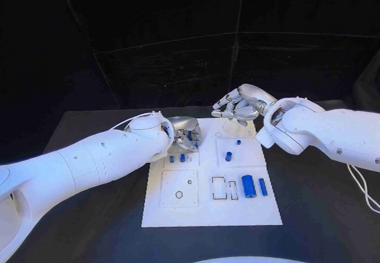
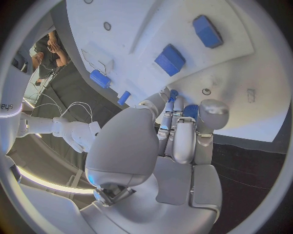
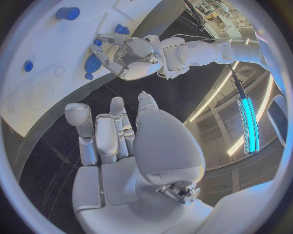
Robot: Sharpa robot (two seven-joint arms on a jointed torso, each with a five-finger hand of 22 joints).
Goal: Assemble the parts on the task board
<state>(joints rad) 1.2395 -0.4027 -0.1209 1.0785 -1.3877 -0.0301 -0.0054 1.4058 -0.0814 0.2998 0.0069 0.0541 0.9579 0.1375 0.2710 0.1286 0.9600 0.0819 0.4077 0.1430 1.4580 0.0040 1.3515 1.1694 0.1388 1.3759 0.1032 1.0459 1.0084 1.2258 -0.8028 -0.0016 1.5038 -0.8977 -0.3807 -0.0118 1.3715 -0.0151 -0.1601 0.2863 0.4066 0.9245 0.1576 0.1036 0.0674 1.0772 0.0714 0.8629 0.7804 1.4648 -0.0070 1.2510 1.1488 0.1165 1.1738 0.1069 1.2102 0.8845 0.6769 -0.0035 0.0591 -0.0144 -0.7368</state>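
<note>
The white task board (image 1: 210, 211) lies mid-table. My left hand (image 1: 183, 133) hovers over its far left corner, fingers bent down. In the left wrist view the thumb and fingers (image 2: 177, 127) pinch a small blue part (image 2: 190, 111) just above the board (image 2: 232, 73). My right hand (image 1: 240, 104) hangs above the board's far edge, fingers loosely bent, holding nothing. Two small blue parts (image 1: 176, 159) stand below the left hand. Another blue part (image 1: 228, 156) sits in the right upper panel. A blue cylinder (image 1: 248, 185) and a blue bar (image 1: 263, 186) lie lower right.
Black table (image 1: 334, 219) surrounds the board on all sides. The right wrist view shows my left hand (image 3: 125, 53) over the board (image 3: 36, 97) with blue parts (image 3: 93, 63) beside it. Cables (image 1: 367, 192) trail from the right arm.
</note>
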